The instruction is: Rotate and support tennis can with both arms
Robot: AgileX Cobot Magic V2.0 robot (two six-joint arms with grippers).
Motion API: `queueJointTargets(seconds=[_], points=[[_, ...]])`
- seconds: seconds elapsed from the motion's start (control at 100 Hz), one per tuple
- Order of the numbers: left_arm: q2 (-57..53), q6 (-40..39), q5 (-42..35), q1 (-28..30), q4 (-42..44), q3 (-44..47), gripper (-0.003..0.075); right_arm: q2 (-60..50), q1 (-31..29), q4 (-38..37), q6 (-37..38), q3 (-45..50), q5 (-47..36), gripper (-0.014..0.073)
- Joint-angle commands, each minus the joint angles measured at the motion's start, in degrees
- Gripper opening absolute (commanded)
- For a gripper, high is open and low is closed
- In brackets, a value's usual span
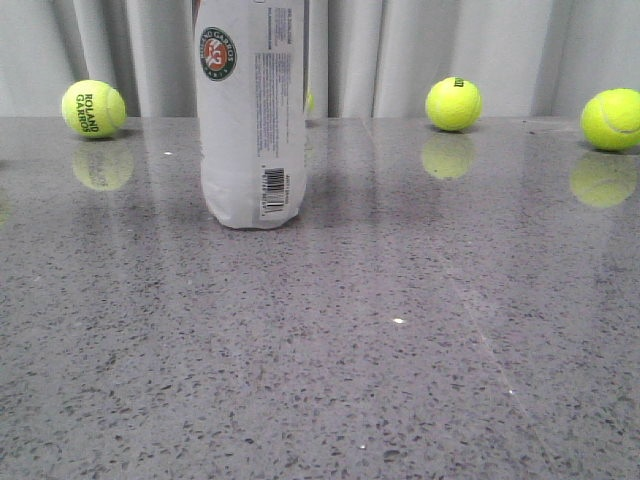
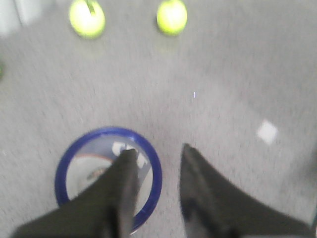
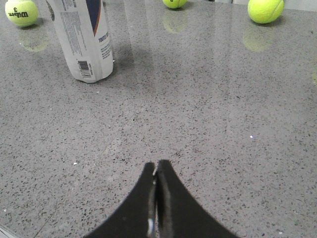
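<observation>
On the far left of the grey speckled counter [image 1: 330, 380] a tennis ball [image 1: 93, 108] printed ROLAND GARROS lies by the pale curtain [image 1: 420, 50]. Right of it the tennis can [image 1: 251, 110] stands upright on its closed end, barcode low on its side and the round logo higher up; its top runs out of the front view.

The left hand [image 2: 156, 166] hangs above the can's open, navy-rimmed mouth [image 2: 108, 179], looking down into it. Its fingers are spread: one black finger [image 2: 124, 183] lies across the opening, the other [image 2: 198, 183] sits outside the rim over bare counter. The picture is blurred, so whether either finger touches the rim cannot be told.

Further right, two more balls [image 1: 453, 103] [image 1: 612, 119] rest along the back edge, mirrored in the polished top.

The right hand [image 3: 157, 171] hovers over open counter with its fingers pressed together on nothing. The can [image 3: 81, 37] stands well apart from it.
</observation>
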Motion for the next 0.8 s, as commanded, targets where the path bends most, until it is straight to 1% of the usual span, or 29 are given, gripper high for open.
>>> queueJointTargets(seconds=[0.0,0.22,0.54,0.7,0.79], points=[[-5.0,-0.5,-6.7,-0.5,-1.3,0.2,-0.0017,0.6,-0.2,-0.9,-0.2,-1.3,-4.6,-0.0068],[-13.2,-1.1,-15.7,-0.5,-0.1,10.6,-0.0020,0.6,-0.2,-0.9,-0.2,-1.3,-5.1,-0.0068],[-28.2,-1.1,-28.6,-0.5,1.6,32.2,-0.0020,0.6,-0.2,-0.9,-0.2,-1.3,-5.1,-0.0068],[-35.2,-1.1,-33.4,-0.5,2.4,42.0,-0.0020,0.6,-0.2,-0.9,-0.2,-1.3,-5.1,-0.0068],[-39.0,-1.1,-33.9,-0.5,2.4,46.8,-0.0020,0.6,-0.2,-0.9,-0.2,-1.3,-5.1,-0.0068]])
